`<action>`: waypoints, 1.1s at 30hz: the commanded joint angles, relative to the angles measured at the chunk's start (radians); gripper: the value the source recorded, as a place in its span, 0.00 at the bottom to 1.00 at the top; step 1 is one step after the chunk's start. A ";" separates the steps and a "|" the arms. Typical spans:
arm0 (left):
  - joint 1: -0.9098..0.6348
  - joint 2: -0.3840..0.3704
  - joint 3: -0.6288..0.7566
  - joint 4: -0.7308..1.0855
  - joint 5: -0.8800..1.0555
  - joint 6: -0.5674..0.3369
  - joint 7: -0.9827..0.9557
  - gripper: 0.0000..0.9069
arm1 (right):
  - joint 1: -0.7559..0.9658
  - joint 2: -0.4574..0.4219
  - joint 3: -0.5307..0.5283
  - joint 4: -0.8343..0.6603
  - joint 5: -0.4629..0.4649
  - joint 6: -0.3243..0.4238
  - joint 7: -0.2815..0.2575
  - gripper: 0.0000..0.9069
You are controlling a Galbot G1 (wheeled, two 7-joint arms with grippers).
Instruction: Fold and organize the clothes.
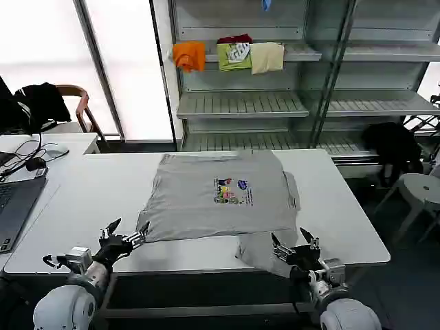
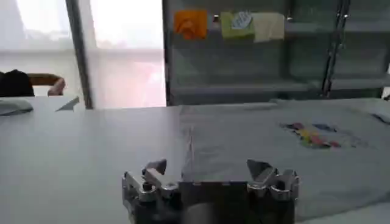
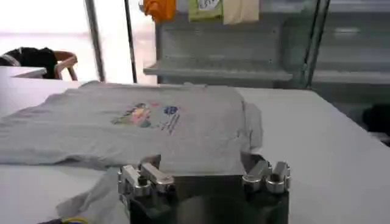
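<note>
- At the far left edge of the head view, a laptop [image 1: 12, 206] lies on a neighbouring desk, with cables [image 1: 27, 161] above it and a chair [image 1: 79, 103] draped with a dark garment in the upper left.
- The left hand [image 1: 126, 236] sits at the lower left of the head view, over the near edge of the white bench [image 1: 82, 199], its fingers spread apart. Its tips lie just beside the lower left corner of the shirt; they do not touch the cloth.
- In the left wrist view, the same left hand [image 2: 210, 173] shows at the bottom centre, open, with the shirt's edge just beyond it.
- The light grey short-sleeved shirt [image 1: 206, 199] lies spread flat in the middle of the bench, its multicoloured chest print [image 1: 232, 191] facing up near the frame's centre. One part of it hangs toward the near edge at lower centre-right.
- On the shelf rack [image 1: 240, 103] at upper centre hang an orange garment [image 1: 189, 55], a green one [image 1: 234, 55] and a cream one [image 1: 267, 56].
- The right hand [image 1: 295, 245] is at the lower right, fingers spread, resting over the hanging grey cloth. In the right wrist view, it [image 3: 204, 173] is open above that cloth.
- A stool [image 1: 419, 189] stands at the far right.
</note>
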 commanded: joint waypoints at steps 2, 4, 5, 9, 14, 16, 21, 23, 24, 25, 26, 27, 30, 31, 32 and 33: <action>0.015 0.000 0.002 0.006 0.026 0.004 -0.008 1.00 | -0.023 -0.003 -0.005 0.003 -0.014 -0.005 -0.003 1.00; 0.023 0.001 0.007 0.014 0.035 0.004 -0.014 1.00 | -0.028 -0.001 -0.006 0.001 -0.025 -0.005 -0.001 1.00; 0.027 0.001 0.008 0.017 0.036 0.004 -0.015 1.00 | -0.030 -0.001 -0.006 0.000 -0.027 -0.004 0.002 1.00; 0.046 0.000 0.017 0.018 0.034 0.004 -0.016 1.00 | -0.037 -0.002 -0.004 -0.005 -0.033 -0.005 0.006 1.00; 0.051 -0.008 0.031 0.027 0.028 0.003 -0.017 1.00 | -0.048 0.001 -0.005 -0.013 -0.041 -0.004 0.012 0.98; 0.047 -0.011 0.034 0.033 0.027 0.003 -0.018 1.00 | -0.048 0.002 -0.008 -0.022 -0.047 -0.004 0.012 0.88; 0.037 -0.014 0.038 0.045 0.028 0.004 -0.024 0.89 | -0.047 0.007 -0.017 -0.037 -0.067 -0.004 0.012 0.41; 0.035 -0.016 0.039 0.052 0.029 0.004 -0.024 0.80 | -0.046 0.008 -0.020 -0.042 -0.073 -0.004 0.012 0.27; 0.033 -0.016 0.041 0.057 0.030 0.004 -0.024 0.54 | -0.046 0.008 -0.021 -0.046 -0.076 -0.004 0.011 0.06; 0.032 -0.017 0.042 0.061 0.030 0.003 -0.024 0.42 | -0.045 0.009 -0.021 -0.049 -0.078 -0.004 0.012 0.01; 0.030 -0.018 0.044 0.069 0.032 0.003 -0.023 0.38 | -0.043 0.009 -0.022 -0.053 -0.078 -0.004 0.011 0.00; 0.027 -0.018 0.045 0.073 0.034 0.003 -0.023 0.32 | -0.043 0.009 -0.022 -0.054 -0.079 -0.004 0.011 0.00; 0.020 -0.021 0.046 0.086 0.040 0.003 -0.022 0.14 | -0.040 0.011 -0.024 -0.056 -0.078 -0.004 0.009 0.00; 0.018 -0.021 0.046 0.091 0.043 0.003 -0.020 0.06 | -0.040 0.011 -0.025 -0.056 -0.078 -0.004 0.009 0.00; 0.017 -0.021 0.048 0.093 0.043 0.003 -0.020 0.02 | -0.039 0.013 -0.025 -0.057 -0.079 -0.003 0.009 0.00; 0.016 -0.021 0.050 0.096 0.045 0.003 -0.022 0.01 | -0.038 0.014 -0.025 -0.058 -0.079 -0.003 0.008 0.00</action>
